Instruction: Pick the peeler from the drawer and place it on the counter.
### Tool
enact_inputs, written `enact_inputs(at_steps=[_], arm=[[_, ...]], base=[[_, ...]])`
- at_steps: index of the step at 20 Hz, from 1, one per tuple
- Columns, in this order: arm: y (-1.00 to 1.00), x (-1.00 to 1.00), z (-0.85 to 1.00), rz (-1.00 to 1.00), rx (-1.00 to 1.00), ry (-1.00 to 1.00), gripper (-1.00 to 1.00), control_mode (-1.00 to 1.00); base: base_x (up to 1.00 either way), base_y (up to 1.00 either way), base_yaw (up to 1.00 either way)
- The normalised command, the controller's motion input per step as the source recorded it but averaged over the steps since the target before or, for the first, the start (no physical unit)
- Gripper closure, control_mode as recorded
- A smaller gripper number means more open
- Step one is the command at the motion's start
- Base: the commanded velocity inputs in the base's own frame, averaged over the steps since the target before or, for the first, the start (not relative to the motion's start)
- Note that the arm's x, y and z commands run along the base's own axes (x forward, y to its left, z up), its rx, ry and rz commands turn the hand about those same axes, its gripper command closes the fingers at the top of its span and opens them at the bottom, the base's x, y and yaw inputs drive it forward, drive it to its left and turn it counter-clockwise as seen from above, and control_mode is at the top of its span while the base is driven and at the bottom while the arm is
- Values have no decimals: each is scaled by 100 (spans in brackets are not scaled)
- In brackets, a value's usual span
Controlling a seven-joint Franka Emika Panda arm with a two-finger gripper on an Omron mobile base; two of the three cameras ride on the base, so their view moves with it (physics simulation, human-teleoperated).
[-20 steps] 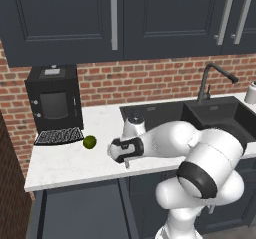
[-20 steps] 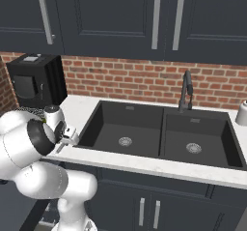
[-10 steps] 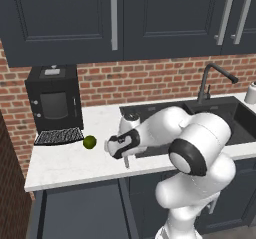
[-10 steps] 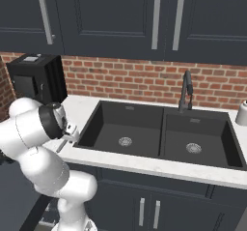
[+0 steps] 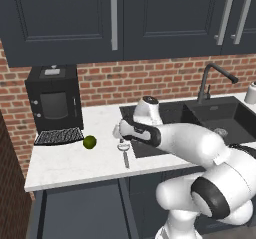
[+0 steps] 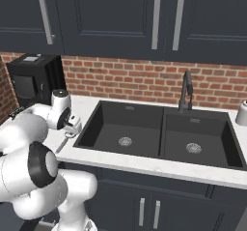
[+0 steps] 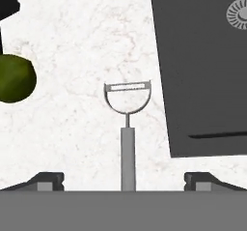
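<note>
Hand view: my gripper [image 7: 123,179] hangs open over the peeler [image 7: 127,128] lying on the counter [image 7: 82,41], lime [image 7: 14,78] at nine o'clock.

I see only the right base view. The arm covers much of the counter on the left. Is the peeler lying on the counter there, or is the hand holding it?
Observer: In the hand view the peeler lies flat on the counter, and the fingertips stand wide on both sides without touching it.
Operator: Which way does its head point?
Observer: In the left base view the looped head points toward the back wall and the handle toward the front edge of the counter.
Operator: Is anything close to it?
Observer: A lime sits on the counter to its left, apart from it, and the sink begins just to its right.
</note>
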Motion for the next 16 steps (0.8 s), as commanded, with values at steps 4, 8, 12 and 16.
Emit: enact_inputs(at_steps=[4, 8, 12, 16], arm=[[-80, -49, 93, 0, 10, 0, -100, -100], [-80, -60, 87, 0, 2, 0, -100, -100], [-55, -100, 44, 8, 0, -9, -100, -100], [-52, -100, 31, 17, 0, -10, -100, -100]], base=[[0, 0, 0], [0, 0, 0], [0, 0, 0], [0, 0, 0]])
